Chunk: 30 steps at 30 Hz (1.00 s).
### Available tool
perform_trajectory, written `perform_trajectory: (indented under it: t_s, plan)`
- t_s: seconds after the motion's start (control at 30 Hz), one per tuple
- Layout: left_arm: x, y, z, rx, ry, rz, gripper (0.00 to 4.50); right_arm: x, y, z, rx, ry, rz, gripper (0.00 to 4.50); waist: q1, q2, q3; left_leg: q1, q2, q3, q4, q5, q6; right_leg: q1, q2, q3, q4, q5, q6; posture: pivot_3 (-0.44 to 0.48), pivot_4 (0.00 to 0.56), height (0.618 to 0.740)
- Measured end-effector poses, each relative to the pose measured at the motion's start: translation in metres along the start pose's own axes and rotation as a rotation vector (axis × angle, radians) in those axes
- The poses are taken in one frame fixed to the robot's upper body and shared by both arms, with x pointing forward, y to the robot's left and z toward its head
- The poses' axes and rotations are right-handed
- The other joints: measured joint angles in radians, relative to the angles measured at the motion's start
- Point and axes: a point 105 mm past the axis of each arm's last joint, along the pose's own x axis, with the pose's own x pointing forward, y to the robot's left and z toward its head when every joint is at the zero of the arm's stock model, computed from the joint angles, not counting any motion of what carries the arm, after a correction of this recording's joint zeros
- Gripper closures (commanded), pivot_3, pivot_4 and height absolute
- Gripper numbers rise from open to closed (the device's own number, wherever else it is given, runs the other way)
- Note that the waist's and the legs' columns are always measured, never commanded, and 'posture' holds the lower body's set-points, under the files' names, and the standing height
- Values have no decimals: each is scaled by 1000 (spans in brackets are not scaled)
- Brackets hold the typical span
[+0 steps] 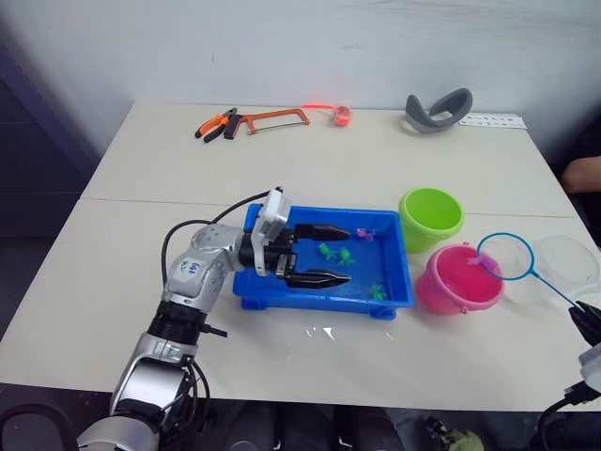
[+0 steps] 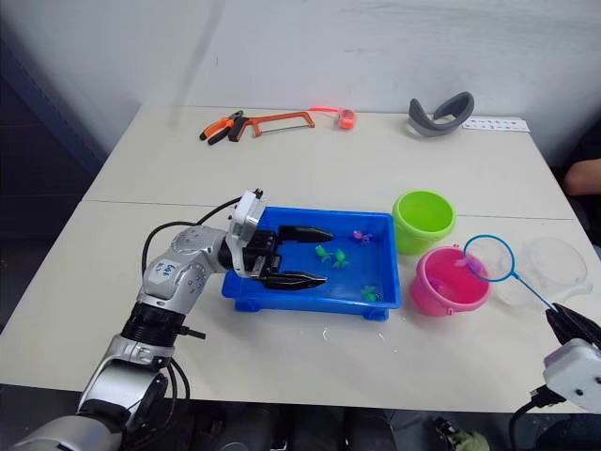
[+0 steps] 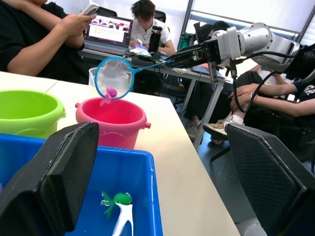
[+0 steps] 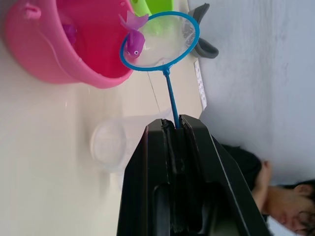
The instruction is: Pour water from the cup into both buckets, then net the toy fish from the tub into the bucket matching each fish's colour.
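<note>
Resting over the near-left part of the blue tub [image 1: 402, 299], my left gripper [image 1: 319, 255] has its two black fingers spread wide with nothing between them; one finger lies along the near rim, the other reaches over the water. Several green fish [image 1: 335, 254] and a small pink one [image 1: 364, 233] are in the tub to its right. If I shift that arm carelessly, I judge the fingers could nudge the tub and slop water onto the white table [image 1: 141, 188].

Further right stand the lime green bucket [image 1: 430, 218] and, just nearer me, the pink bucket [image 1: 457, 279], almost touching. The blue-rimmed net [image 4: 160, 40] hangs with its hoop over the far-right edge of the pink bucket, a pink fish [image 4: 133, 41] clinging at the hoop's rim. That fish sits right at the lip, so I think a tilt the wrong way could drop it outside the bucket or toward the clear cup [image 1: 572, 264] just beyond.

My right gripper [image 4: 175, 127] is clamped on the net's thin handle; such a slim rod may twist in the pinch as I tip it.
</note>
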Motion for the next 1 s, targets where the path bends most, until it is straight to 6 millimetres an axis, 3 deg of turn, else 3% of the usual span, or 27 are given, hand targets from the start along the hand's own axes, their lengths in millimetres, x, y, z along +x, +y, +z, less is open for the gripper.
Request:
perform_trajectory:
  t_s: [0.3, 0.4, 0.5, 0.57, 0.63, 0.73, 0.9, 1.0]
  plan:
    - [-7, 4, 0, 24, 10, 31, 48, 4, -2, 3, -308, -54, -9, 4500, -4, 0, 0, 0, 1, 0, 0, 0, 0, 0, 0, 0, 0, 0, -1, 0, 150, 740]
    - [-9, 4, 0, 24, 12, 46, 48, 4, -5, 2, -300, -52, -30, 4500, -7, 0, 0, 0, 1, 0, 0, 0, 0, 0, 0, 0, 0, 0, -1, 0, 150, 740]
    - [-16, 5, -1, 28, 15, 67, 48, 4, -18, 0, -115, -38, -100, 4500, -14, 0, 0, 0, 1, 0, 0, 0, 0, 0, 0, 0, 0, 0, -1, 0, 150, 740]
    - [-33, 8, 2, 36, 21, 117, 48, 3, -31, 12, 349, -104, -145, 4500, -20, 2, 0, 0, 4, -2, 0, 0, 0, 0, -6, -1, 1, -1, -3, 0, 150, 740]
    - [-50, 10, 5, 50, 29, 164, 48, 5, -30, 29, 660, -175, -47, 4500, -25, 2, 0, 1, 4, -3, 0, 0, -1, 1, -6, -2, 1, -2, -4, 0, 150, 740]
    - [-63, 9, 6, 60, 36, 187, 48, 13, -35, 52, 891, -234, 115, 4500, -24, 2, 0, 1, 3, -3, 0, -2, 1, 1, -9, -3, 2, -2, -4, 0, 150, 740]
    - [-91, 12, -2, 44, 50, 278, 48, 37, -51, 98, 1121, -330, 326, 4500, -17, 1, 0, 0, 3, -4, 0, -2, 2, 0, -11, -6, 1, -2, -4, 0, 150, 740]
    - [-105, 11, -4, 50, 62, 326, 48, 49, -42, 112, 1252, -257, 472, 4500, -11, 1, 0, -4, 2, -6, 1, -3, 3, 0, -11, -9, 0, -2, -3, 0, 150, 740]
